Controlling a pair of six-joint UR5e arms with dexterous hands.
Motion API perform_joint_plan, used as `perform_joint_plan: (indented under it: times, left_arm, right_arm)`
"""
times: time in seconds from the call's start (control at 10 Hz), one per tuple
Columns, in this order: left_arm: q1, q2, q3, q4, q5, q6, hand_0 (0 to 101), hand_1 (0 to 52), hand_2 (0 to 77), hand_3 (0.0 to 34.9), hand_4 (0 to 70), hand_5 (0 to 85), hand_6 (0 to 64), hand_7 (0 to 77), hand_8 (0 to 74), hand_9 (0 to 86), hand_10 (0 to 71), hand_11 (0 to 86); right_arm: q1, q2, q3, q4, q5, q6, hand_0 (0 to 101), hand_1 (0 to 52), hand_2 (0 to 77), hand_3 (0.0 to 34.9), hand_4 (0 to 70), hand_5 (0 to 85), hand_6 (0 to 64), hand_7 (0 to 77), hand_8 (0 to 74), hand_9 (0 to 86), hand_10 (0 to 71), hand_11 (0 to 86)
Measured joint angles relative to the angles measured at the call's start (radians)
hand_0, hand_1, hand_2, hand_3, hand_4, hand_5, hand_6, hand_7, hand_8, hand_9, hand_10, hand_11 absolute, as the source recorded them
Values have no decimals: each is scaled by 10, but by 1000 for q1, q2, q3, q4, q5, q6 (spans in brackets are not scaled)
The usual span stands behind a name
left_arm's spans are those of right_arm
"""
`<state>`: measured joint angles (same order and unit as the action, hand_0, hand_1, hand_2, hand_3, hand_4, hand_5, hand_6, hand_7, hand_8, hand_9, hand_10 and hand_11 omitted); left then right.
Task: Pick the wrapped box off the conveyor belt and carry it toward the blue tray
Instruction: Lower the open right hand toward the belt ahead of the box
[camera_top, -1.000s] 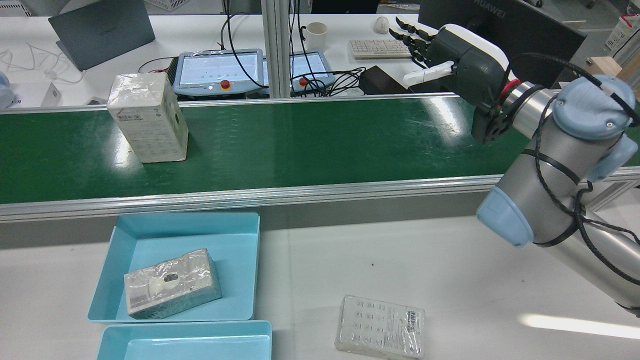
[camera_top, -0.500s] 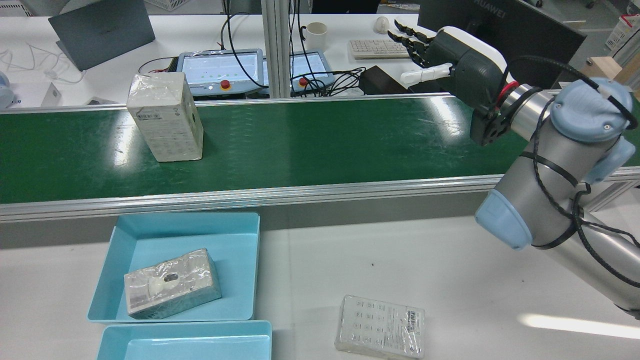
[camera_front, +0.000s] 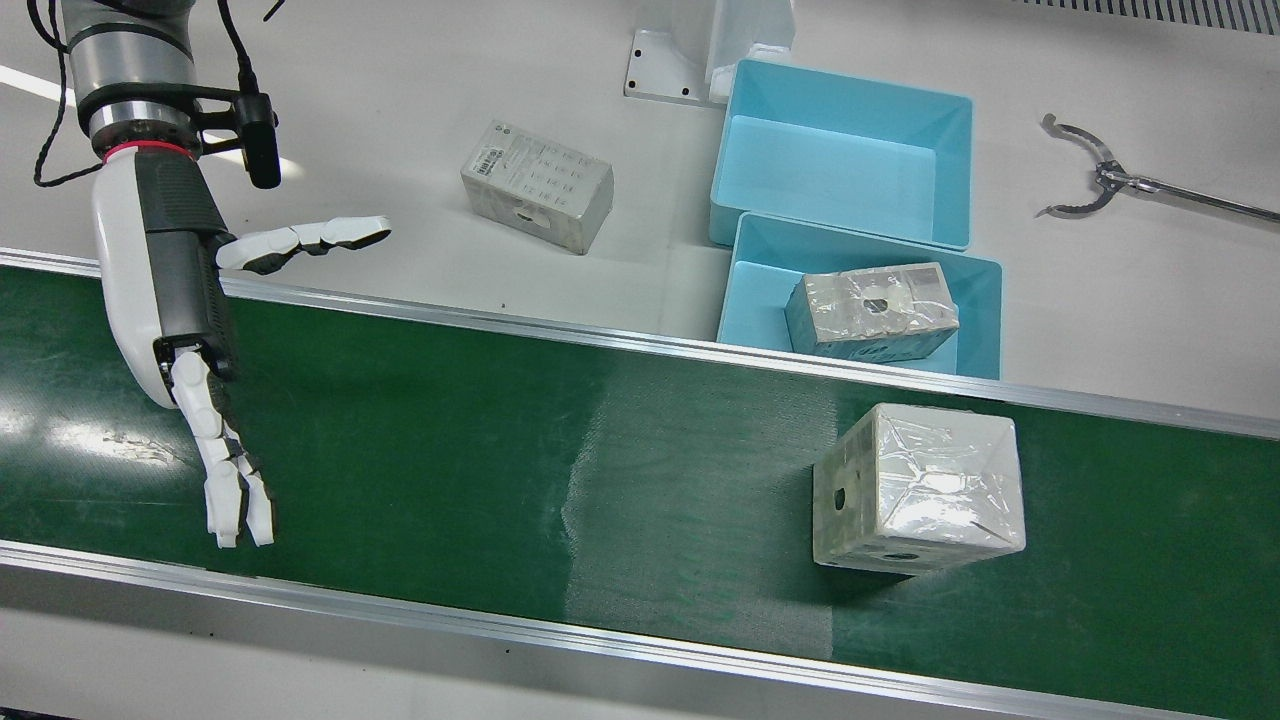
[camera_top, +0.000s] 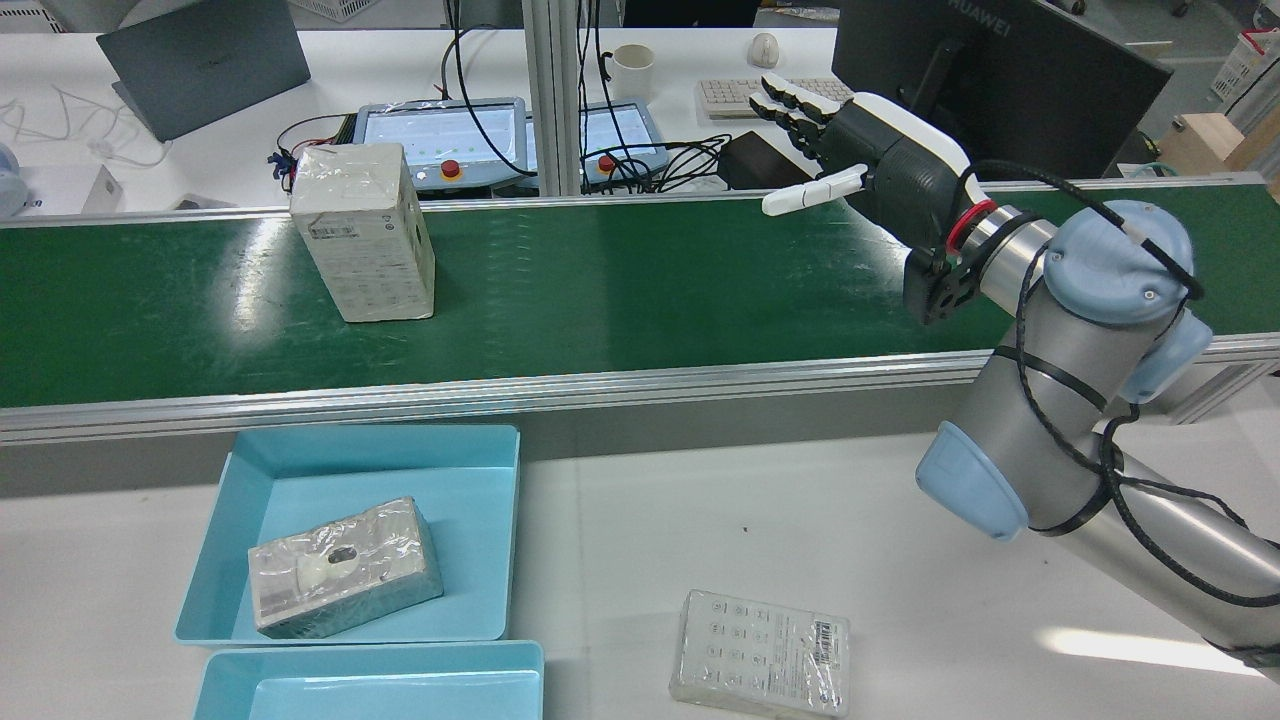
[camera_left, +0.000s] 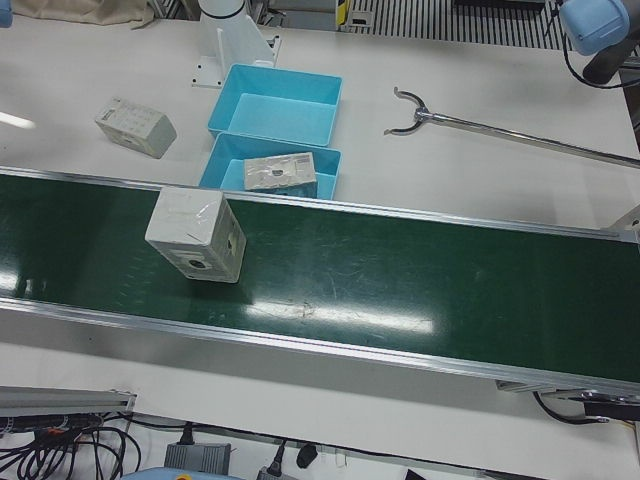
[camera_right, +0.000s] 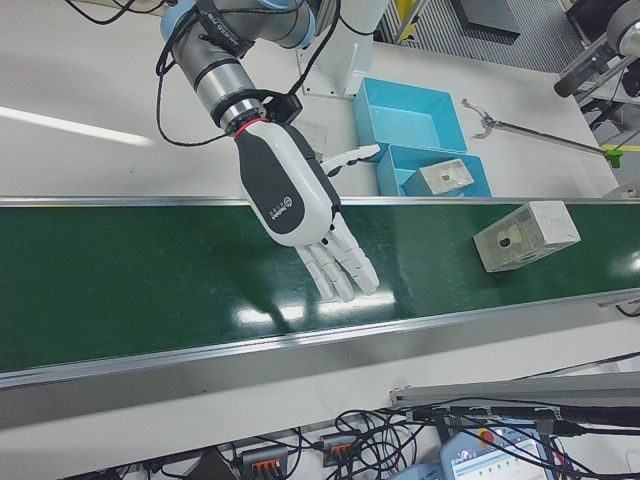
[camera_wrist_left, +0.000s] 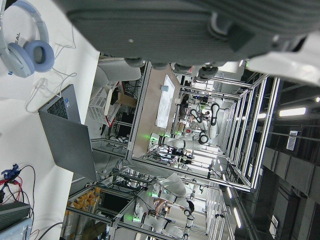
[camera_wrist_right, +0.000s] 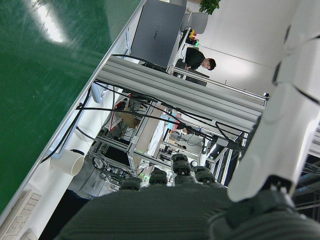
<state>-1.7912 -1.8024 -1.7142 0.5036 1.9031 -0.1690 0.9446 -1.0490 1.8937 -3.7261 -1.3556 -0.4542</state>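
Rear view — wrapped box (camera_top: 363, 232) stands upright on the conveyor belt (camera_top: 640, 290). Right robot hand (camera_top: 858, 158) hovers well apart, fingers spread, holding nothing. Left robot hand's state: open, holding nothing.

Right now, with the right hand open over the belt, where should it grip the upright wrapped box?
Probably across the two broad side faces of the tall film-wrapped white box, approaching level from the right hand side. It stands on end on the green conveyor belt, so the flat vertical faces are exposed, and the hand's spread fingers could close on them.
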Motion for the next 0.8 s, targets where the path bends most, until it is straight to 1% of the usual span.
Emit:
perform_joint_plan:
  times: [0.1, 0.2, 0.3, 0.4, 0.5, 0.6, 0.7, 0.8]
  left_arm:
    - [0, 0, 0, 0, 0, 0, 0, 0, 11, 0, 0, 11, 0, 5, 0, 0, 0, 0]
    - [0, 0, 0, 0, 0, 0, 0, 0, 5, 0, 0, 11, 0, 0, 0, 0, 0, 0]
    - [0, 0, 0, 0, 0, 0, 0, 0, 11, 0, 0, 11, 0, 0, 0, 0, 0, 0]
    - [0, 0, 0, 0, 0, 0, 0, 0, 11, 0, 0, 11, 0, 0, 0, 0, 0, 0]
    - [0, 0, 0, 0, 0, 0, 0, 0, 5, 0, 0, 11, 0, 0, 0, 0, 5, 0]
    - [0, 0, 0, 0, 0, 0, 0, 0, 5, 0, 0, 11, 0, 5, 0, 0, 0, 0]
    - [0, 0, 0, 0, 0, 0, 0, 0, 11, 0, 0, 11, 0, 0, 0, 0, 5, 0]
    - [0, 0, 0, 0, 0, 0, 0, 0, 11, 0, 0, 11, 0, 0, 0, 0, 0, 0]
  right_arm:
    - [-5, 0, -1, 1, 5, -1, 402, 93, 87, 15, 0, 5, 0, 0, 16, 27, 0, 16]
    - [-8, 0, -2, 8, 8, -1, 415, 120, 93, 14, 0, 5, 0, 0, 16, 22, 0, 16]
    - [-11, 0, -4, 17, 11, -1, 421, 109, 98, 4, 0, 0, 0, 0, 22, 16, 0, 16]
    - [-14, 0, -4, 22, 15, -1, 421, 109, 98, 4, 0, 0, 0, 0, 22, 16, 0, 16]
    - [-17, 0, -5, 25, 18, -1, 437, 125, 98, 2, 0, 5, 0, 0, 0, 16, 0, 16]
    - [-19, 0, -6, 26, 20, -1, 457, 142, 82, 23, 0, 5, 0, 0, 0, 16, 16, 11]
    - [-20, 0, -11, 26, 20, -1, 457, 142, 82, 23, 0, 5, 0, 0, 0, 16, 16, 11]
    - [-21, 2, -20, 27, 22, 0, 463, 142, 76, 7, 0, 5, 0, 0, 0, 16, 16, 71]
